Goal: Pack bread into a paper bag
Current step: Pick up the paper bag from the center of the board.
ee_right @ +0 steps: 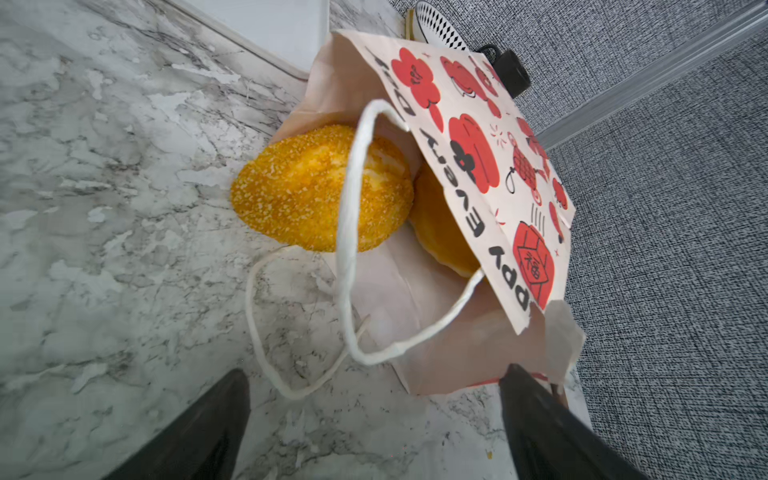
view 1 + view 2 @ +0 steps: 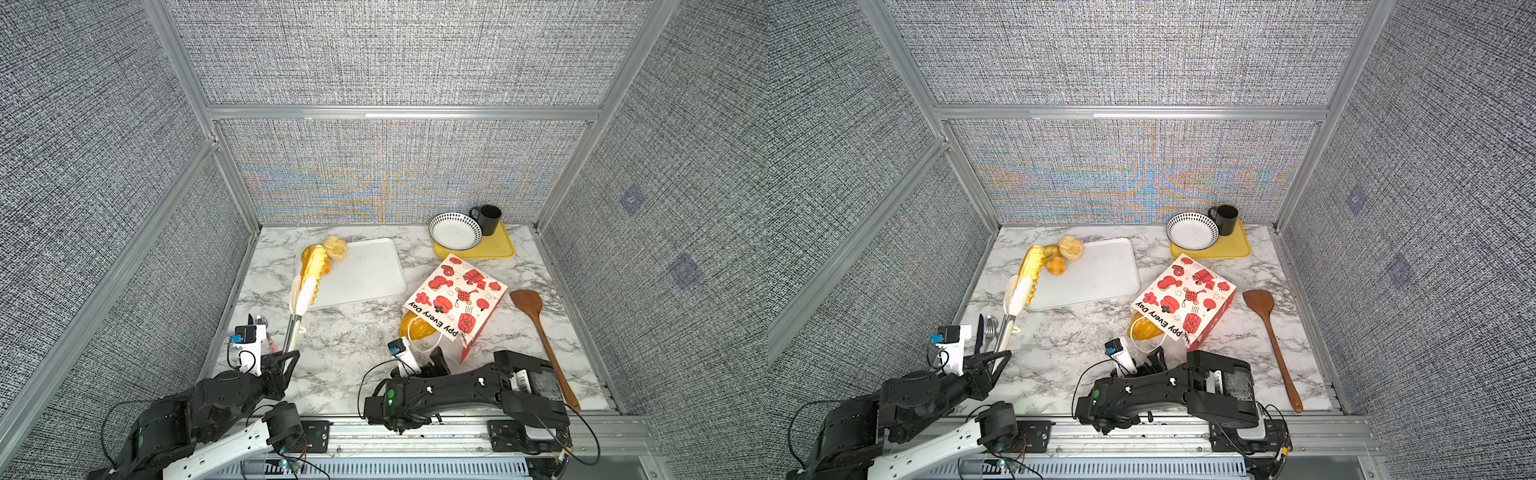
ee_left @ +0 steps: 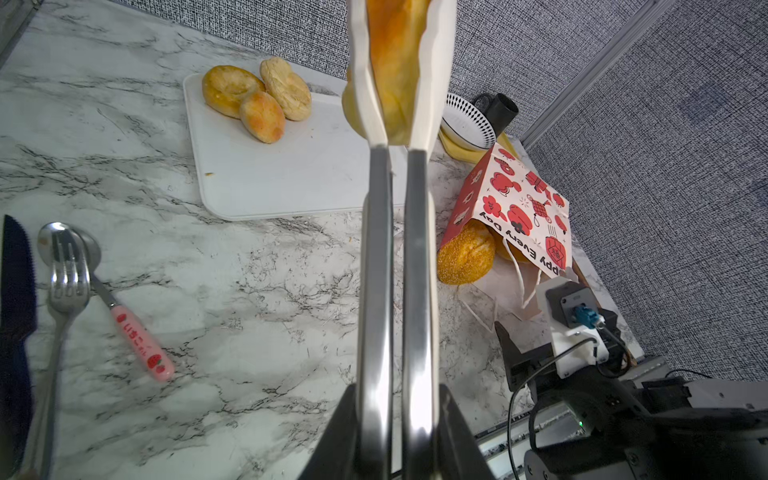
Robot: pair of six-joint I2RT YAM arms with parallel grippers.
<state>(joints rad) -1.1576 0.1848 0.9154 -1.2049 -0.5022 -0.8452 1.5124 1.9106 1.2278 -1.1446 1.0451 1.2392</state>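
Note:
The paper bag (image 2: 457,299) lies on its side, mouth toward me. A sesame-crusted bread roll (image 1: 299,191) sticks half out of the mouth, with another piece of bread (image 1: 440,228) deeper inside. My right gripper (image 1: 374,415) stands open just before the bag's mouth and cord handles (image 1: 345,249), holding nothing. My left gripper (image 3: 395,415) is shut on the metal handles of tongs (image 3: 395,270), whose white tips clamp a long yellow loaf (image 2: 313,264) over the white tray's (image 2: 365,270) left edge. A bagel (image 3: 230,87) and two rolls (image 3: 262,116) sit on that tray's far left corner.
A yellow tray (image 2: 498,247) at the back right carries a patterned bowl (image 2: 455,230) and a black mug (image 2: 488,219). A wooden spatula (image 2: 540,332) lies right of the bag. Knife, fork and pink-handled spoon (image 3: 137,332) lie by the left wall.

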